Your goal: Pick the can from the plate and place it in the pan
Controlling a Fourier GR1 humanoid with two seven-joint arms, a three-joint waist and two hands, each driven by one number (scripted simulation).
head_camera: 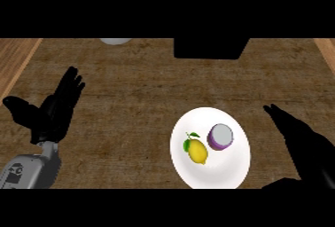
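Presently the can (pixel 220 136) rests on the plate (pixel 211 176).

Two hands on show, and both are black all over. The left hand (pixel 56 111) is a matte shape with long, slim fingers and a broad thumb. The right hand (pixel 304 142) is just as dark, with barely any surface detail. Under the left comes the forearm (pixel 39 166), grey and smoothly rounded, with a paler panel (pixel 14 172) bearing a small dark mark.
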